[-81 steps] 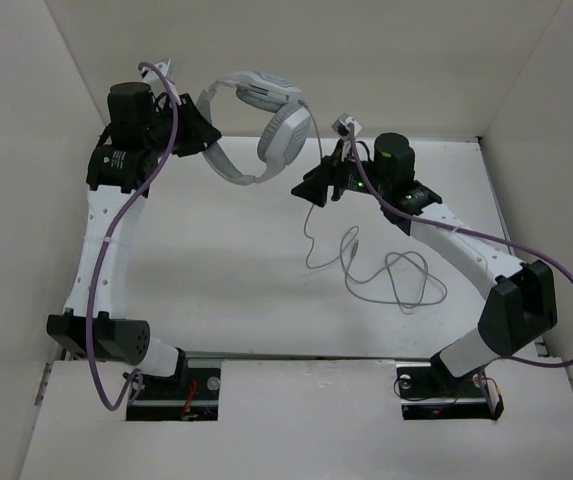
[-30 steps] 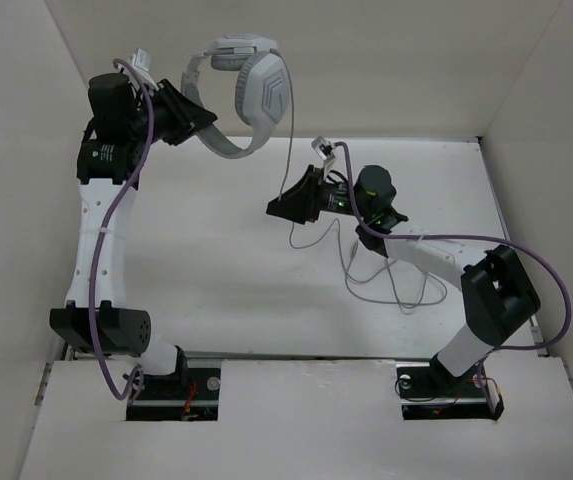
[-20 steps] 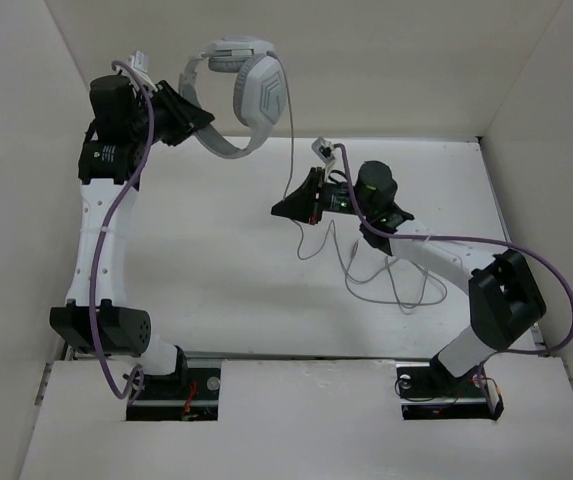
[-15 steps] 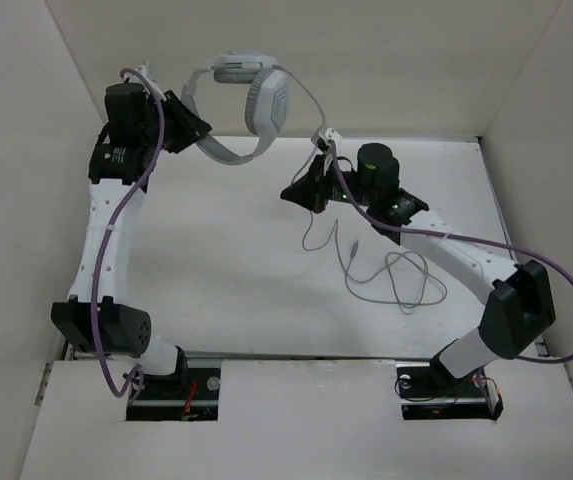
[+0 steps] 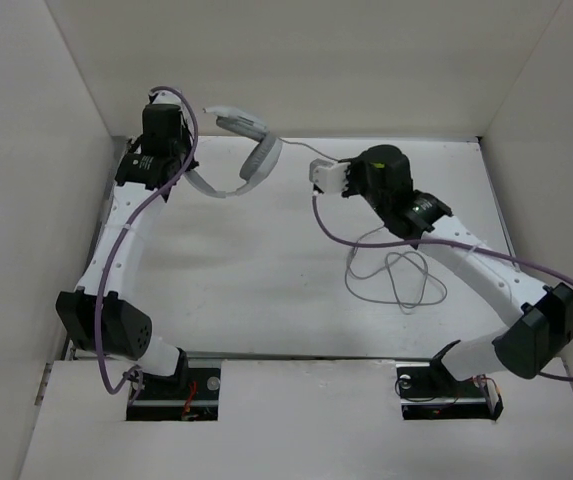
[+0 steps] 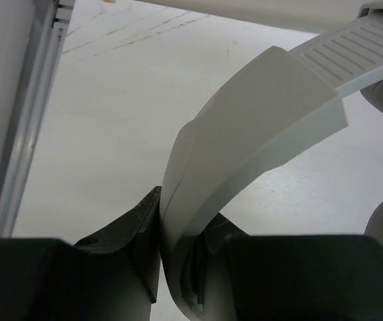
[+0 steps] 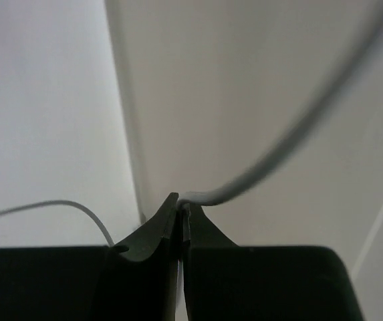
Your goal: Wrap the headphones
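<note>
both arms have swung since the earlier overhead frames: the left arm now reaches further along the far edge of the table, so the headphones sit lower in that view and turned more edge-on, while the right arm has stretched out and rolled its wrist away from us toward the back wall.

we count one pair of headphones, with two ear cups showing and one curved headband. it hangs in the air over the far left part of the table, touching nothing but the gripper. the left gripper is clamped on the headband, which rises between its two black fingers and arcs up to the right.

we count one thin grey cable. its loose loops lie on the table toward the right edge, just beside the right forearm. the right gripper has its two fingers pressed together on a strand of this cable, which leaves the tips and runs up to the right, blurred. a second stretch of it curves in from the left of that wrist view.

two purple robot cables trail along the arms, one on each.
</note>
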